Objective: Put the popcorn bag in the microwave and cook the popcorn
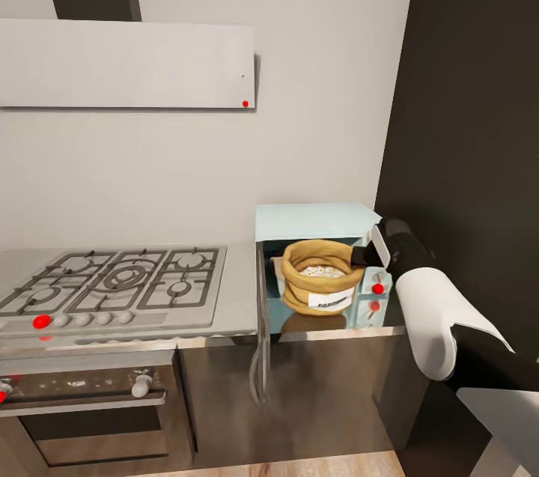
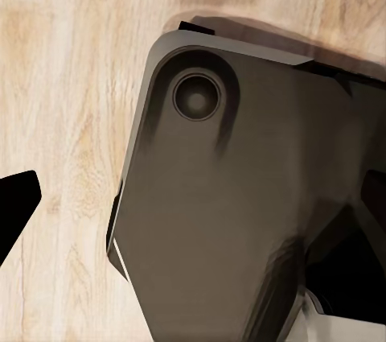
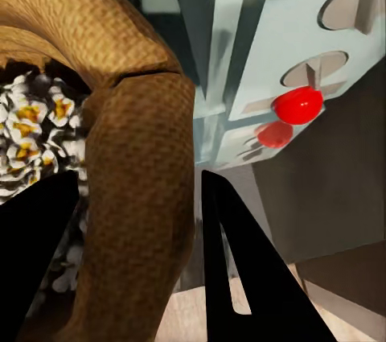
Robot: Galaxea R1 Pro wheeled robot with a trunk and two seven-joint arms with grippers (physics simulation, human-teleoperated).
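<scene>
The popcorn bag (image 1: 320, 275) is a squat orange-brown burlap sack with a thick rolled rim and a white label on its front; inside it lies a heap of popcorn (image 3: 30, 121), puffed white pieces with yellow-orange centres. It is just in front of the open cavity of the pale blue microwave (image 1: 314, 219), which stands at the right end of the countertop (image 1: 239, 290), against the back wall and just beside a tall dark cabinet (image 1: 471, 125). The microwave's glass door (image 1: 261, 327) is swung wide open at the left side of the cavity, edge-on to the head camera and reaching out past the worktop's front edge. The right gripper (image 3: 137, 253) is at the bag's right side: in the right wrist view its two dark fingers (image 3: 241, 278) straddle the rolled rim, one on the popcorn side and one outside, parted with the burlap wall between them; whether they press the fabric cannot be told. Just past the outer finger is the control panel with its beige-grey knobs and one red button (image 3: 297, 105), close to the bag. A gas hob (image 1: 120, 278) takes the worktop's left part, well apart from the microwave. The left gripper (image 2: 16, 205) hangs over the wooden floor (image 2: 64, 76); its finger state cannot be told.
</scene>
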